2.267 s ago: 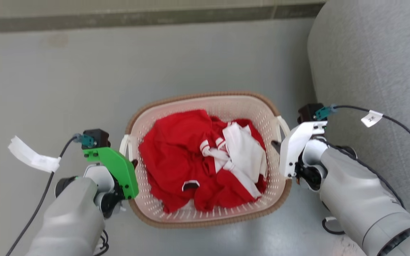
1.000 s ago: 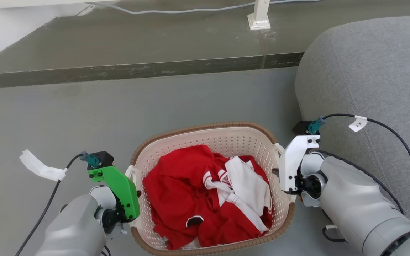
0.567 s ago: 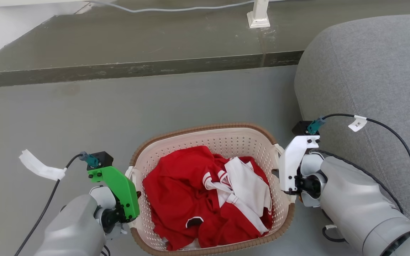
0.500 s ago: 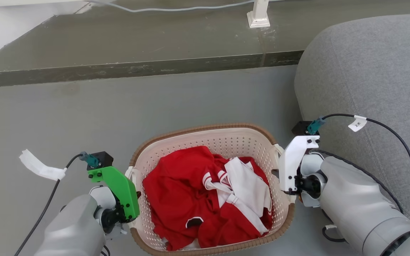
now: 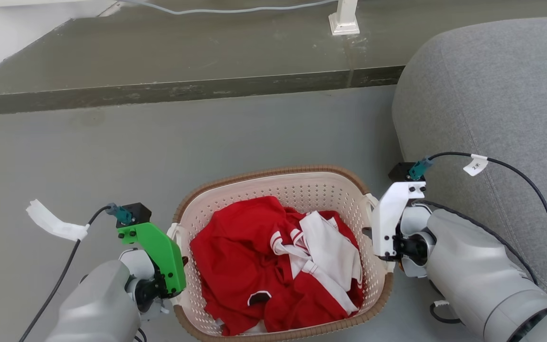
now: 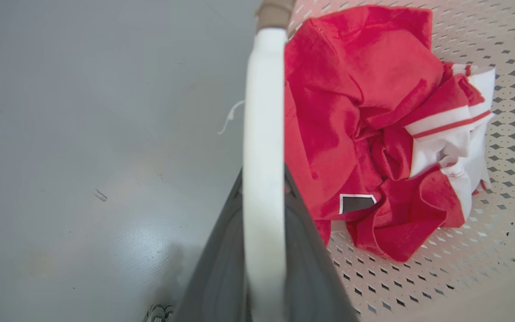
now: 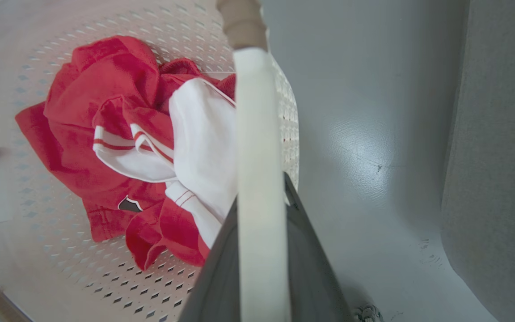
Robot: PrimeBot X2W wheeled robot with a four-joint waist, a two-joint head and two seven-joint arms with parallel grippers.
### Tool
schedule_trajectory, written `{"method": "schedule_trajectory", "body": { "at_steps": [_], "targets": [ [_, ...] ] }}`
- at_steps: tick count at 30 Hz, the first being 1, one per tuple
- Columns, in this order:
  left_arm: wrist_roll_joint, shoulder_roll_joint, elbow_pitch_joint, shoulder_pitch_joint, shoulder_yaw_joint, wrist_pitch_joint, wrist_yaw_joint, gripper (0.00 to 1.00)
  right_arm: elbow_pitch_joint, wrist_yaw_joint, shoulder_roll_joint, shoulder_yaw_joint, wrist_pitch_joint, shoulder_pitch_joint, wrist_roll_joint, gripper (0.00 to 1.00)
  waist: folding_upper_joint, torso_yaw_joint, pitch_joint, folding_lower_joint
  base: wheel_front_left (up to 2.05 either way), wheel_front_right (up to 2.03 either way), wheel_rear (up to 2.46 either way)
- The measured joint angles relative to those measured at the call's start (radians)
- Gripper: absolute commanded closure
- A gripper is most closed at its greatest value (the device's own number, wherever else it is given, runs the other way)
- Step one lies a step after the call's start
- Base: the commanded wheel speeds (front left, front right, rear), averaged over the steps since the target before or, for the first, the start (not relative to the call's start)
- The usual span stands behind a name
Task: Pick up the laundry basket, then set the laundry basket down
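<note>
Nearest: left gripper (image 6: 263,179), dark fingers pinched tight on the left handle (image 6: 262,112), with the white loop running straight up between them. Right gripper (image 7: 262,197) is the same, pinched on the right handle (image 7: 255,112). Both grips sit roughly mid-loop.

Laundry basket (image 5: 273,172) is between the two arms, low centre in the head view, close in front of the robot, and looks level. Inside are red clothes (image 5: 235,247) bunched in one heap. A white piece (image 5: 330,242) with red stripes lies on the heap's right side, up against the right wall. Nothing hangs over the rim.

The floor (image 5: 207,133) is grey and glossy all round the basket. Cannot tell for sure whether the base is off it. Both wrist views look down past the handles onto floor, so probably raised a little. A grey sofa (image 5: 492,95) is on the right, near the right arm and apart from the basket. Further out a darker ledge (image 5: 183,90) runs across, and beyond it are a white post (image 5: 344,21) and a cable (image 5: 231,9).

Step, as a judgement: pick-up is done or nearly done, with the basket held by both handles before the set-down.

The next move calls for lowering both arms together at one rate so the basket stays level and the heap doesn't slide. The base should land flat on open floor clear of the sofa. Only then spread the fingers and back off the loops sideways. Risks: one side dropping first tips the load, and the right arm has little room by the sofa.
</note>
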Motion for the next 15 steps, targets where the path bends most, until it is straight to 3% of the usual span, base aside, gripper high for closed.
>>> {"method": "schedule_trajectory", "body": {
  "at_steps": [15],
  "targets": [
    [0.0,0.003,0.005,-0.034,-0.009,-0.005,0.0,1.0,0.0,0.0,-0.001,0.007,-0.001,-0.026,0.009,1.0,0.0,-0.001,0.039,0.0,0.0,0.0,0.0]
  ]
}}
